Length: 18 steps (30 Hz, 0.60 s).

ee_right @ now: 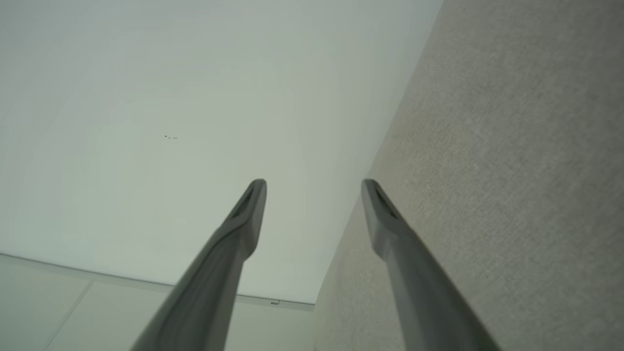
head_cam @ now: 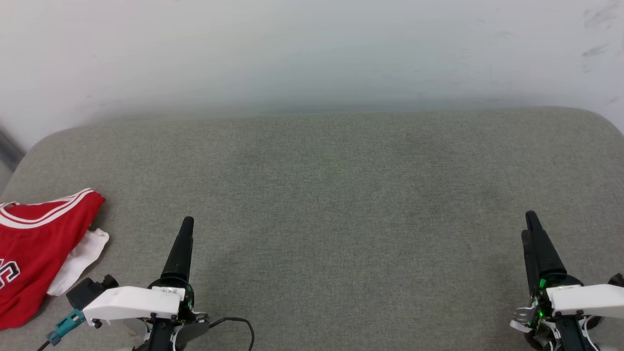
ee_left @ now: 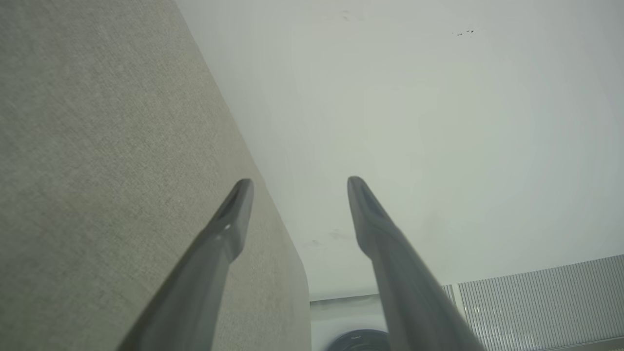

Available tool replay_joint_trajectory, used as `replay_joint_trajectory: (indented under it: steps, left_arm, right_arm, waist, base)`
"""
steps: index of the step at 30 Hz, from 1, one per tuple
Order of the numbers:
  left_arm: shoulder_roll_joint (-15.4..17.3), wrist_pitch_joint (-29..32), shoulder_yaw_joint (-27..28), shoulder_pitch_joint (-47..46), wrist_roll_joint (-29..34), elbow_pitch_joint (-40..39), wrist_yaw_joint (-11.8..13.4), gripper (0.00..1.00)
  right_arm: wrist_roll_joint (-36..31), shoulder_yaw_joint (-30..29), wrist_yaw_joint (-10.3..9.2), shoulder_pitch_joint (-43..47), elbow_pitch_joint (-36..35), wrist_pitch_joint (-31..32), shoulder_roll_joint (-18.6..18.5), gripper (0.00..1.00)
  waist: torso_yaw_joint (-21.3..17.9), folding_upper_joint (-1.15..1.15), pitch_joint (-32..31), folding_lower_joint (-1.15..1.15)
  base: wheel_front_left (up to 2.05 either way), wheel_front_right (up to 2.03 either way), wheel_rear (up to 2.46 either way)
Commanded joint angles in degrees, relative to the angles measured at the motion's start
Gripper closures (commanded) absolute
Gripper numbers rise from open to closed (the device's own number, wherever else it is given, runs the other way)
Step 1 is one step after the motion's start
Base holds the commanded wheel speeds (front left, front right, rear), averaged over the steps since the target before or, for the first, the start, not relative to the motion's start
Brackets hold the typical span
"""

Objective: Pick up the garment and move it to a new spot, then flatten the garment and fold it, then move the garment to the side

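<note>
head: red jersey lies rumpled at the left edge of the grey cushion, partly cut off, near the left gripper but not touching it, right gripper well apart at lower right | left wrist: left fingers spread, nothing between, over cushion and white wall | right wrist: right fingers spread, empty

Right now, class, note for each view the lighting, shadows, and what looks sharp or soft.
Head view: soft, even light, no glare; the garment casts only a faint shadow on the grey cushion. Left wrist view: the left claw is soft, the weave crisper. Right wrist view: the right claw likewise blurred.
</note>
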Motion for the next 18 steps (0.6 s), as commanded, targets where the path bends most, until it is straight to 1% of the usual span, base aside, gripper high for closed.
replay_joint_trajectory:
  steps: [1, 10, 16, 17, 18]
  left_arm:
    - [0.25, -0.75, -0.15, -1.85, 3.32, -1.57, -0.01, 0.0]
    - [0.16, -2.76, -0.69, -1.72, 15.6, -3.15, -0.01, 0.0]
    - [0.69, -4.02, -1.22, -1.35, 24.28, -3.24, -0.01, 0.0]
    - [0.69, -4.02, -1.22, -1.35, 24.28, -3.24, -0.01, 0.0]
    - [0.81, -4.22, -1.39, -1.3, 25.66, -3.19, -0.01, 0.0]
  right_arm:
    - [-4.21, -0.05, 0.01, -1.12, -1.68, -0.82, -0.56, 0.0]
    - [-19.83, 0.56, 0.01, -1.56, -3.01, -2.86, -0.47, 0.0]
    - [-28.33, 1.25, 0.01, -1.46, -3.53, -4.11, -0.43, 0.0]
    - [-28.33, 1.25, 0.01, -1.46, -3.53, -4.11, -0.43, 0.0]
    - [-29.6, 1.38, 0.01, -1.41, -3.55, -4.28, -0.46, 0.0]
  waist:
    - [0.02, 0.0, 0.08, 0.0]
    - [-0.1, 0.0, 0.38, 0.0]
    - [-0.1, 0.0, 0.51, 0.0]
    - [-0.1, 0.0, 0.51, 0.0]
    - [-0.09, 0.0, 0.53, 0.0]
  base:
    - [0.0, 0.0, 0.0]
    - [0.0, 0.0, 0.0]
    - [0.0, 0.0, 0.0]
    - [0.0, 0.0, 0.0]
    - [0.0, 0.0, 0.0]
